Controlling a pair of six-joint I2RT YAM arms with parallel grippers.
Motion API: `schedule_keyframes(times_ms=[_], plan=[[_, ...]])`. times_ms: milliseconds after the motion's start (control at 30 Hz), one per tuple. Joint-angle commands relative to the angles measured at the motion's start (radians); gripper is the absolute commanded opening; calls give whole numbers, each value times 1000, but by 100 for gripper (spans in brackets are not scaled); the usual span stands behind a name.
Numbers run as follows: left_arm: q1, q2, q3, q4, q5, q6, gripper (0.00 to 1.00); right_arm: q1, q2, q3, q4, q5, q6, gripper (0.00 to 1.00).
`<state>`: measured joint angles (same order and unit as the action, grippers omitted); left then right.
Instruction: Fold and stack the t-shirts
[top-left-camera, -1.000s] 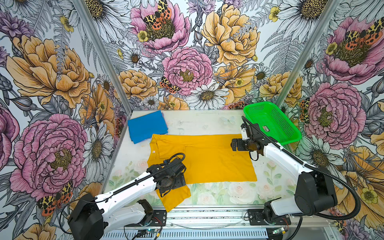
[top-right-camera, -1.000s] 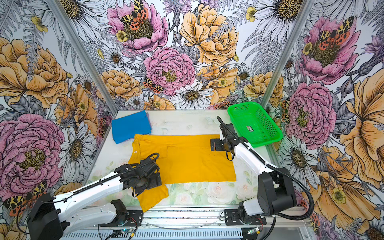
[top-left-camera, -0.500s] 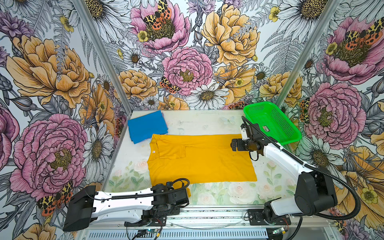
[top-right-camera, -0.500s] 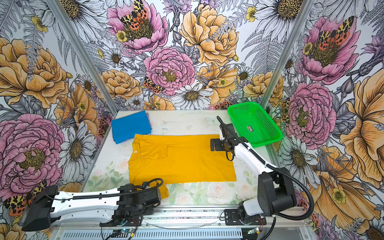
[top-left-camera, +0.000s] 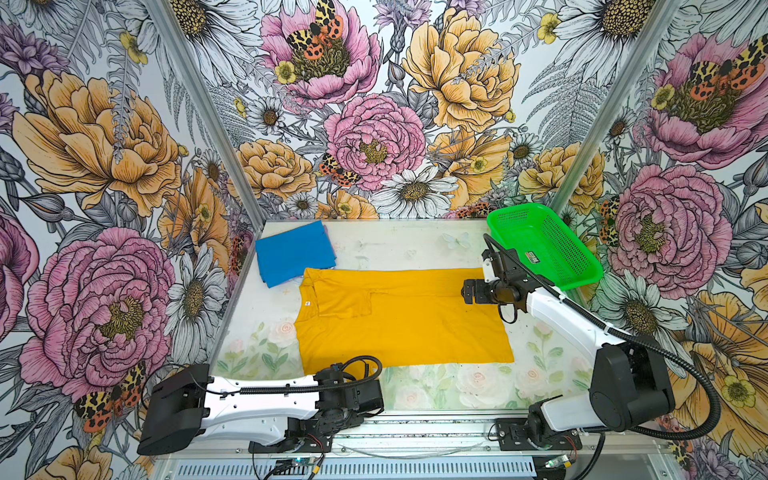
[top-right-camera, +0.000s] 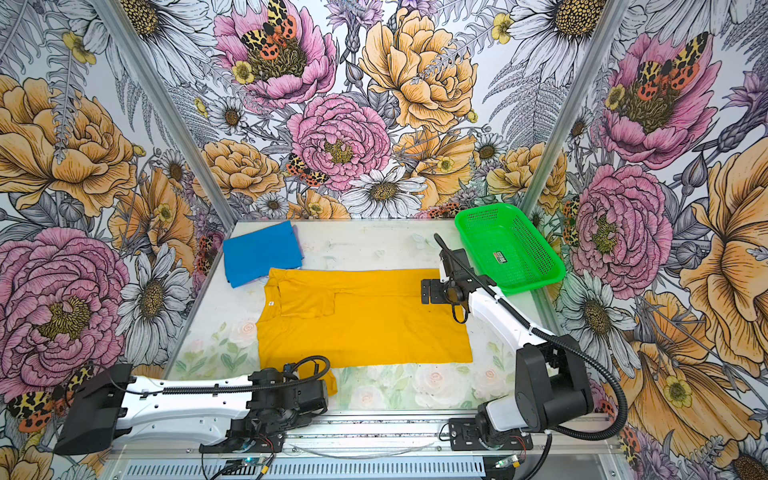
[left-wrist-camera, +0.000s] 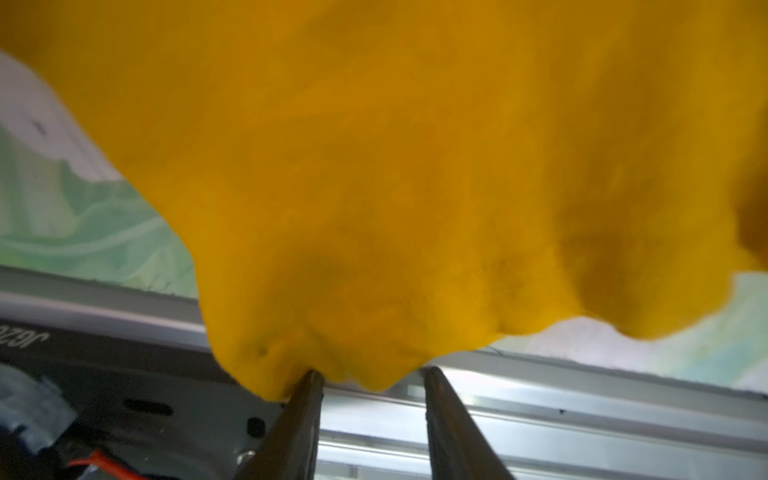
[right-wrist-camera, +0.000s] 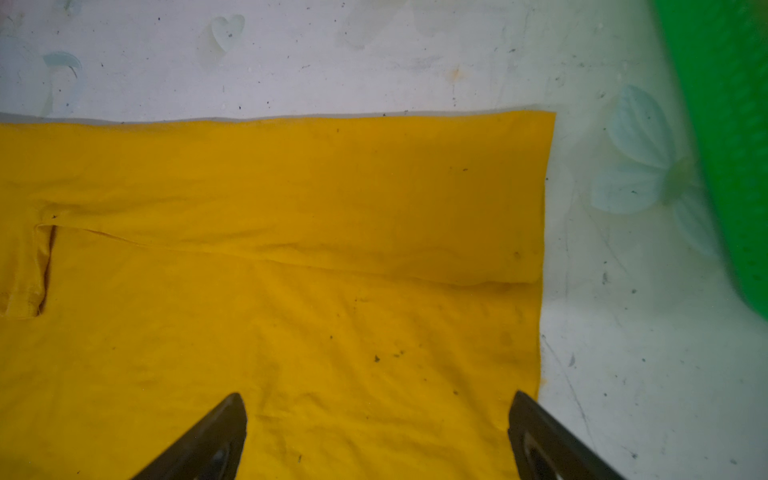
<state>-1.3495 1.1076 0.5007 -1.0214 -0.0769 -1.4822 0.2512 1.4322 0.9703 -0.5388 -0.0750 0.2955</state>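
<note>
Nearby, green basket near spread right fingers; left fingers narrowly apart at yellow shirt edge.

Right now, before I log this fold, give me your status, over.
Left gripper at near edge of yellow shirt, grip unclear. Right gripper open over its far right corner. Blue shirt folded, far left. Basket apart from both shirts.

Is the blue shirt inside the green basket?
No, the blue shirt lies folded on the table, apart from the green basket.
</note>
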Motion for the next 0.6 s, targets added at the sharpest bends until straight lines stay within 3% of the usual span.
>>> schedule_keyframes(times_ms=[0, 133, 333, 567], plan=[[15, 46, -8, -57, -116, 22, 16, 1, -39, -19, 12, 10, 18, 99], [53, 51, 33, -88, -165, 51, 0, -17, -60, -39, 10, 25, 55, 99], [100, 33, 127, -169, -245, 131, 0, -83, -78, -82, -19, 41, 149, 98], [201, 19, 252, -216, -270, 342, 0, -84, -140, -142, -135, 113, 267, 99]])
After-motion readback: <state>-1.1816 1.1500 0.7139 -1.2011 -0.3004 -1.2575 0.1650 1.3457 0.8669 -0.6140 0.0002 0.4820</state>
